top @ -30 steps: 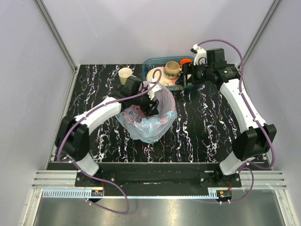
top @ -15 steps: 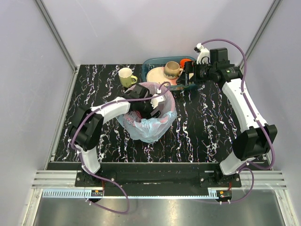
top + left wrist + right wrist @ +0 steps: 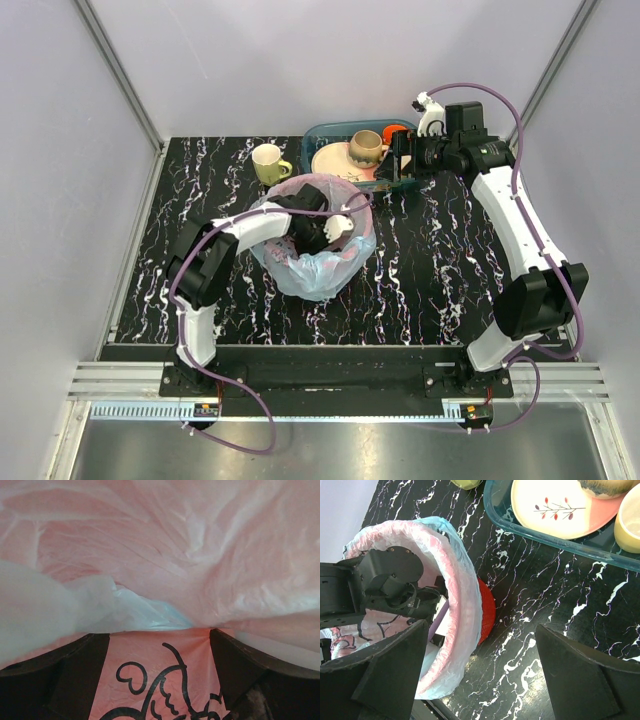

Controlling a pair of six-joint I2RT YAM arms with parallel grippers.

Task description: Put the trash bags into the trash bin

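The trash bag (image 3: pixel 312 262) sits a little left of centre on the tabletop (image 3: pixel 450 270). Its mouth is spread upward and folded over the rim of the red trash bin (image 3: pixel 487 612), and a loose bulge of film hangs outside on the side toward the tabletop's near edge. The bin shows only as a red strip of lattice below the film in the right wrist view. The relation that matters is that the bag lies all round the left gripper (image 3: pixel 157 636). That claw is down inside the mouth with its fingers spread wide, and pink printed film fills the view past them, with nothing pinched between them (a sheet this thin would not hold them that far apart). Any pushing or tucking therefore goes downward and outward from there, probably toward the slack on the near side. The right gripper (image 3: pixel 481 626) is also spread and holds nothing. It hangs near the far edge beside the teal tray (image 3: pixel 506 520), with the bag to its left and toward the near edge. The left arm is plainly the nearer one.
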